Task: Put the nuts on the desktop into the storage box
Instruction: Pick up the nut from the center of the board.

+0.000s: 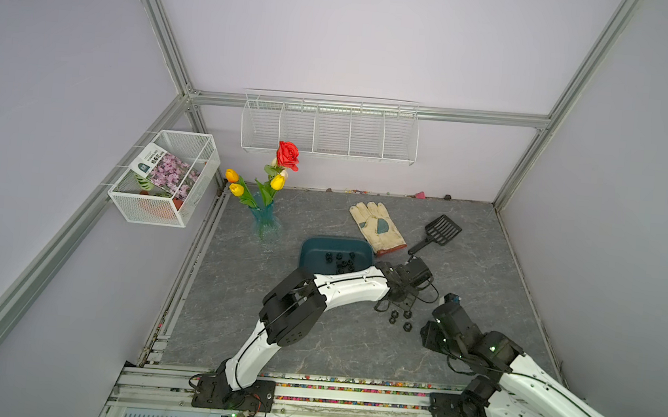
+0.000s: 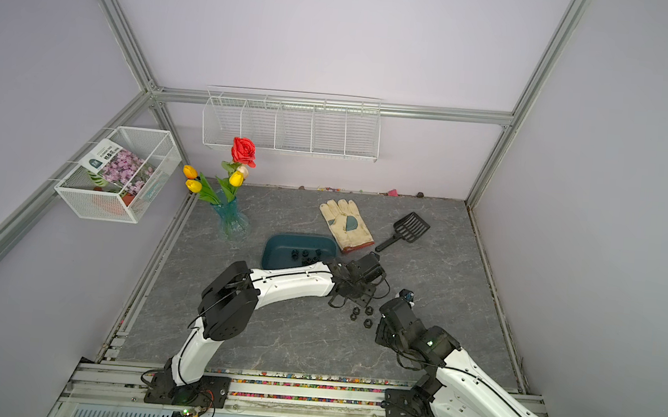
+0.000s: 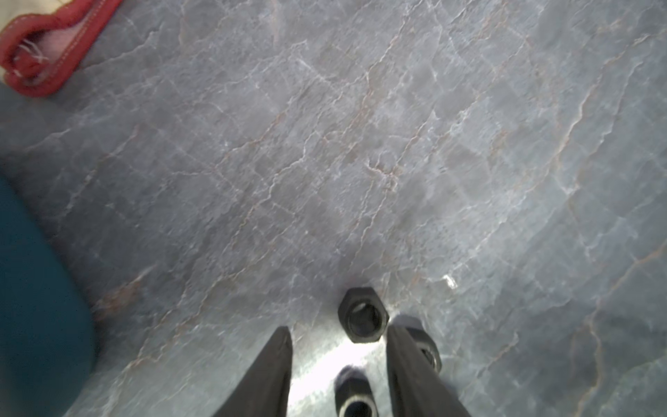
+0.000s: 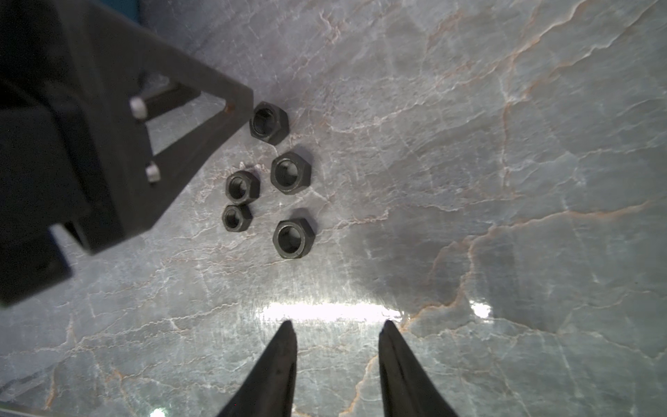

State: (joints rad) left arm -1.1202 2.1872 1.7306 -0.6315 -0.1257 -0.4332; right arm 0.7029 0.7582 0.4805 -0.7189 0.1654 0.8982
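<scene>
I count five small black hexagonal nuts (image 4: 290, 173) loose on the dark grey stone-patterned desktop (image 4: 469, 180). More of them lie inside the dark teal plastic storage box (image 1: 312, 253) nearby. My left gripper (image 3: 337, 334) stands low over the loose cluster, jaws parted, one nut between them ungripped. My right gripper (image 4: 337, 325) hovers just beside, jaws parted, empty.

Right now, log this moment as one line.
left gripper: open, at loose nuts | right gripper: open, empty | box: several nuts inside | table: five nuts visible
</scene>
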